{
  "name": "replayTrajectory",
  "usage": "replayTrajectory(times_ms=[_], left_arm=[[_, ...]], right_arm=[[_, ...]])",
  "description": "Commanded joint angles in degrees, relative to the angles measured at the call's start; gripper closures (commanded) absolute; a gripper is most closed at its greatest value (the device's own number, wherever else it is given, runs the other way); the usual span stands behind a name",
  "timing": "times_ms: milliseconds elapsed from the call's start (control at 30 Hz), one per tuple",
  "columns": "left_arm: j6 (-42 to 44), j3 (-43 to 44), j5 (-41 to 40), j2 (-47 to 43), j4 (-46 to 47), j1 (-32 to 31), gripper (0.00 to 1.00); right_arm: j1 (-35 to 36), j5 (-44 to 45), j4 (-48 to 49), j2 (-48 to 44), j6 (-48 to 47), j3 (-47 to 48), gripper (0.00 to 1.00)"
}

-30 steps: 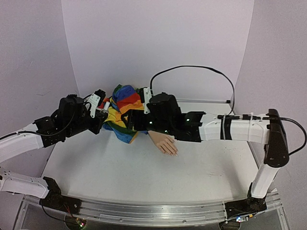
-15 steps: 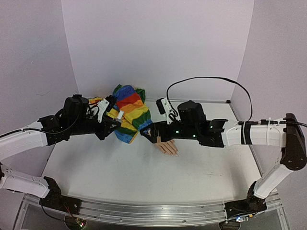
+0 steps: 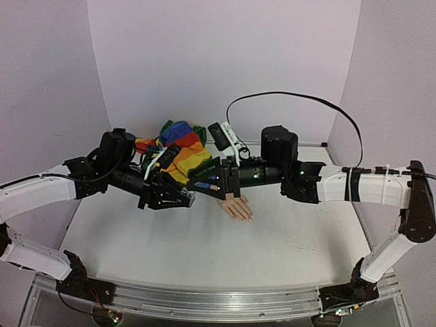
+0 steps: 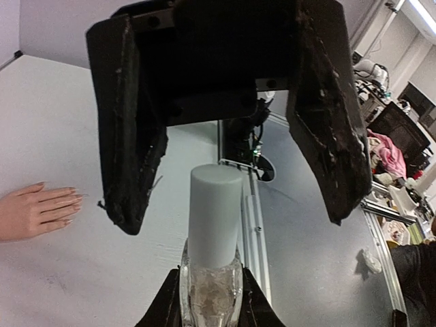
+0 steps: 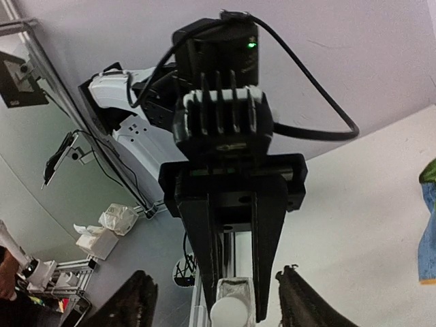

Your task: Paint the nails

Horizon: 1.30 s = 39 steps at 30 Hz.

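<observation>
Your two arms meet nose to nose above the worktop (image 3: 204,266), just in front of the rainbow sleeve (image 3: 182,139); a second earlier finds them back at the sleeve, the left tool beside the cloth and the right arm across it. The left tool (image 3: 185,199) is clamped tight on the small clear bottle (image 4: 211,293); it grips the glass body, and the white cap (image 4: 215,211) stands free beyond its fingertips; it has come forward and toward the middle since then. The right tool (image 3: 203,184) faces it with jaws set wide apart; its black fingers (image 4: 129,143) straddle the cap on both sides and touch neither cap nor bottle; it has hold of nothing. The mannequin hand (image 3: 234,204) lies palm down on the worktop, in the same spot as a second ago, just beside the meeting tools on the right arm's side; the nails (image 4: 72,203) tip its outstretched fingers, which point toward the near edge, apart from both tools and from the bottle.
</observation>
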Motion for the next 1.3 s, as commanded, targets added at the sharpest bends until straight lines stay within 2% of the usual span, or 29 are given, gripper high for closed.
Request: replayTrajectory(times_ms=[0,133,433,567,667,800,900,1033,1100,1200,1267], left_arm=[[-0.72,3.02,8.19,-0.38,3.39,-0.52,1.0],[-0.76,3.02,8.54,-0.75,3.48,-0.6,1.0],[-0.66,2.73,7.54,-1.43,3.58,-0.63,1.0],[-0.78,2.46,3.97,-2.01,3.6,-0.61,1.0],[-1.75,2.1,-4.46,-2.82,3.58,-0.57,1.0],[-2.7,0.9,-20.17,-5.3,3.58,-0.52,1.0],[-3.33,-0.4,-36.12,-6.98,3.62,-0.53,1.0],[-2.56,-1.36,-59.68,-8.29,3.2,-0.53,1.0],[-2.53,-1.99,-68.09,-8.82,2.78,-0.53,1.0],[-0.32,-1.73,-74.52,-8.76,1.21,-0.53,1.0],[0.08,-0.95,-74.81,-8.54,0.01,-0.54,1.0]], right_arm=[[0.1,-5.59,6.4,0.9,0.74,3.35,0.45],[0.05,-7.06,7.06,2.3,1.58,4.55,0.59],[0.5,-8.69,8.7,5.03,3.45,5.62,0.71],[0.75,-7.67,8.71,5.12,3.29,5.41,0.77],[1.37,-5.33,7.99,5.27,2.42,5.27,0.83],[2.28,2.41,6.44,6.52,2.01,5.48,1.0],[3.34,12.92,4.4,8.38,3.39,6.76,1.0],[5.6,38.28,-3.38,11.66,10.4,9.71,1.0],[6.73,46.58,-5.97,13.87,15.19,12.16,1.0],[9.29,55.44,-10.14,17.92,20.58,18.38,1.0],[11.8,59.38,-10.42,20.25,21.67,22.28,1.0]])
